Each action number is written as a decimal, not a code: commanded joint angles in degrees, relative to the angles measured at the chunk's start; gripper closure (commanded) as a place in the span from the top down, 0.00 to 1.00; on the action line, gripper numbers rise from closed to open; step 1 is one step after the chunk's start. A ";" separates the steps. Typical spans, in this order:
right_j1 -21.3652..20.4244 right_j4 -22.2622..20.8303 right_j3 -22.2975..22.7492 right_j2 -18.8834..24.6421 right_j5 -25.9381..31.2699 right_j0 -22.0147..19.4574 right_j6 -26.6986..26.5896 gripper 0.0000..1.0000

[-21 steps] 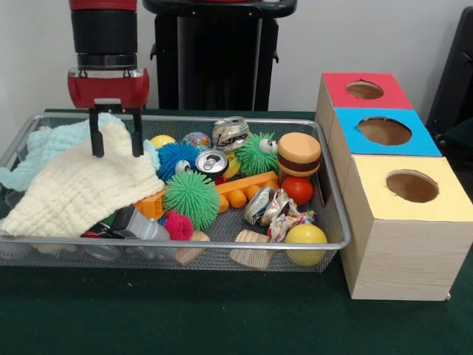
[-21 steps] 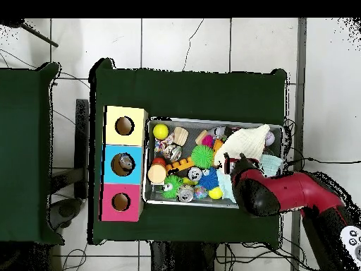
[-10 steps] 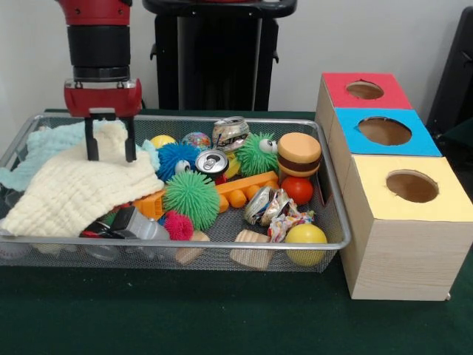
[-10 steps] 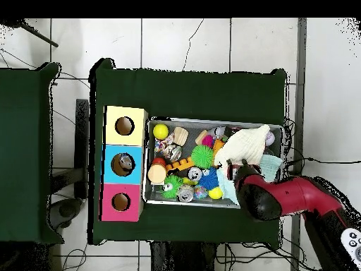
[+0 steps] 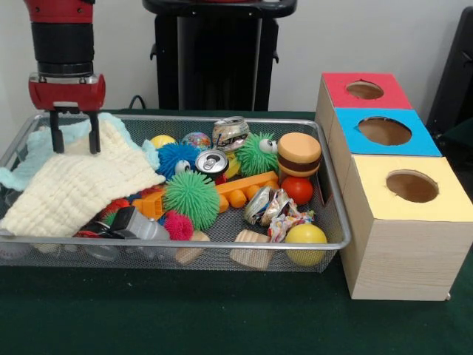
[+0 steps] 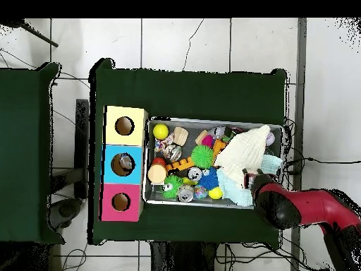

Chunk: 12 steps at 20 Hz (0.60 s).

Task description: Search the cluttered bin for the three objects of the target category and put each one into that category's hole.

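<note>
Over the bin's (image 5: 325, 244) far left corner, the gripper (image 5: 74, 142) hangs with its two fingers apart, empty.
Its tips sit just above a cream cloth (image 5: 77, 188) lying over a pale blue cloth (image 5: 41, 148); toys and cans crowd the bin's right half, beside the three-hole box (image 5: 403, 222).

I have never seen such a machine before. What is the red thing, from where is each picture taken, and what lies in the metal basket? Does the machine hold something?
The red and black thing is a robot arm; its gripper has two thin black fingers, open and holding nothing. One picture looks from across the table, the other straight down from above. The wire bin on the green table holds toys: a cream knitted cloth under the gripper, a light blue cloth, spiky green balls, crushed cans, a toy burger, a yellow ball and wooden blocks. Beside it stand three boxes with round holes: red, blue and yellow.
</note>
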 commanded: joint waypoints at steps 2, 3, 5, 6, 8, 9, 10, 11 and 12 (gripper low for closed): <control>7.24 -8.38 -7.31 -1.32 -0.07 3.83 -11.18 1.00; 8.11 -10.45 -8.26 -2.63 -1.88 5.10 -9.05 1.00; 9.82 -13.72 -10.02 -5.04 -4.78 7.27 -4.97 1.00; 10.40 -14.72 -10.65 -5.92 -5.78 8.08 -3.56 1.00; 11.35 -16.33 -11.76 -7.57 -7.47 9.63 -0.98 1.00; 11.71 -16.66 -12.10 -8.13 -8.03 10.02 -0.18 1.00; 11.96 -17.05 -12.41 -8.72 -8.69 10.53 0.59 1.00; 12.46 -17.41 -12.94 -9.36 -9.36 11.10 1.23 1.00; 12.99 -17.75 -13.59 -10.06 -10.08 11.72 1.81 1.00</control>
